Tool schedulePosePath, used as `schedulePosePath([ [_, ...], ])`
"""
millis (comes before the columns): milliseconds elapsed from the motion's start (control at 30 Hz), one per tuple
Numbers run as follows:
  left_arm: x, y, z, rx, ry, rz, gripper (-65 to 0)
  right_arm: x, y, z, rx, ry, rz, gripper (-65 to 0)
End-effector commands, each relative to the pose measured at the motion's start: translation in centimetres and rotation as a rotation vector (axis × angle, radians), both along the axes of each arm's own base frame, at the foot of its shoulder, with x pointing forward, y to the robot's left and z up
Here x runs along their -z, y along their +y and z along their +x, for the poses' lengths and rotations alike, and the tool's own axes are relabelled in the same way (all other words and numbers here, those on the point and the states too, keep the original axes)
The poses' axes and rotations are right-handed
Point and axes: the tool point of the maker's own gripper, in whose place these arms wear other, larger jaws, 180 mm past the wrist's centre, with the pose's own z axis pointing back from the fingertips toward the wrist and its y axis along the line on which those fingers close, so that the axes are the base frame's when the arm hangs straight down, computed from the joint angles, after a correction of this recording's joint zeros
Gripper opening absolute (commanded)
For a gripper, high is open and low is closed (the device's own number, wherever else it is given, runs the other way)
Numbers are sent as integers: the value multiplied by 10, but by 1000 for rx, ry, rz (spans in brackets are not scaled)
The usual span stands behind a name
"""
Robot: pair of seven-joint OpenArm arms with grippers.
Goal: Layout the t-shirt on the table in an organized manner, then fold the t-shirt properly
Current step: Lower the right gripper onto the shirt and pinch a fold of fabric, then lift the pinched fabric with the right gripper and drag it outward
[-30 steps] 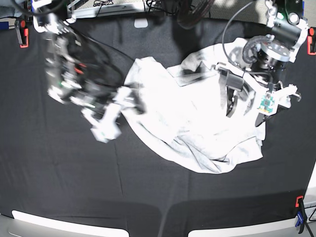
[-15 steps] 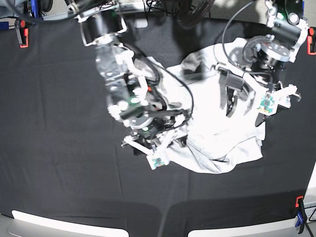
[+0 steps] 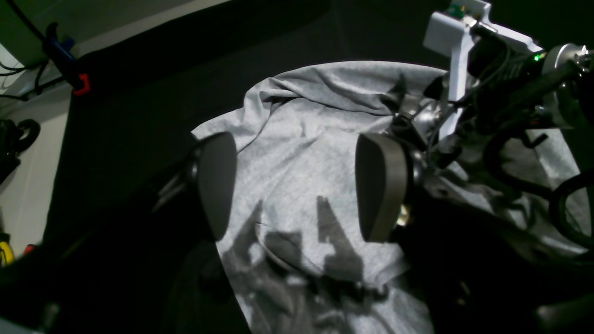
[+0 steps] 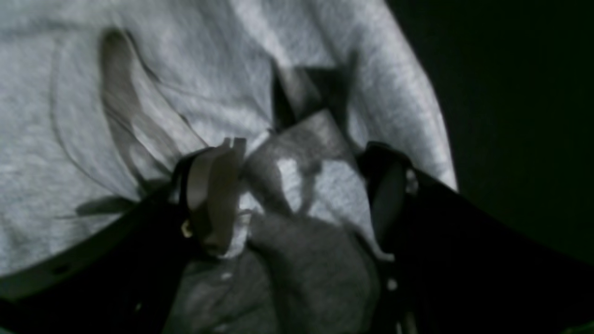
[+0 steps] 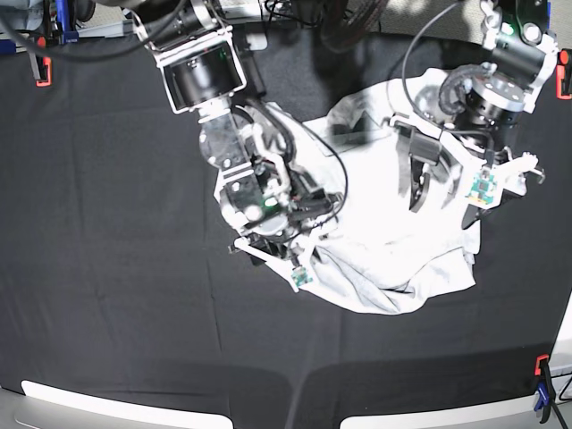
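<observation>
The light grey t-shirt [image 5: 384, 223] lies crumpled on the black table [image 5: 107, 268], right of the middle. My right gripper [image 5: 284, 243] is open and low over the shirt's left edge. In the right wrist view its jaws [image 4: 301, 199] stand wide on either side of a raised fold of the shirt [image 4: 297, 185], next to bare table [image 4: 510, 116]. My left gripper [image 5: 424, 183] is open and empty above the shirt's right part. In the left wrist view [image 3: 297, 185] its pads [image 3: 216, 185] hang apart over flat grey cloth [image 3: 301, 139]. No lettering shows.
Red clamps sit at the table's far left [image 5: 40, 61] and far right [image 5: 563, 76] edges, and a red and blue clamp [image 5: 542, 393] at the front right. Cables and gear line the back edge [image 5: 295, 13]. My right arm [image 3: 487, 69] shows in the left wrist view.
My right arm has swung from just left of the shirt onto the shirt's left edge and is still moving there with its jaws open around a fold. The left arm has not moved.
</observation>
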Motion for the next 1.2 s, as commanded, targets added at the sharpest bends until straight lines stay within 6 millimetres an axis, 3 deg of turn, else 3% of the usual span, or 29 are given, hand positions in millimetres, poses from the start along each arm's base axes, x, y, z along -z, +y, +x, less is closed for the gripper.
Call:
schedulePosePath([
  [0, -11, -1, 1, 5, -41, -6, -281, -12, -1, 10, 1, -25, -12, -237],
  [167, -11, -1, 1, 4, -41, -6, -281, -4, -4, 1, 1, 27, -34, -263],
  [367, -11, -1, 1, 5, -41, -6, -281, -16, -8, 3, 5, 14, -45, -545],
  [500, -11, -1, 1, 5, -41, -6, -281, -38, -7, 6, -19, -33, -46, -650],
  [867, -11, -1, 1, 5, -41, -6, -281, -93, -18, 4, -33, -201, -85, -650],
  [1167, -7, -1, 0, 4, -14, -11, -281, -125, -98, 12, -14, -353, -268, -650],
])
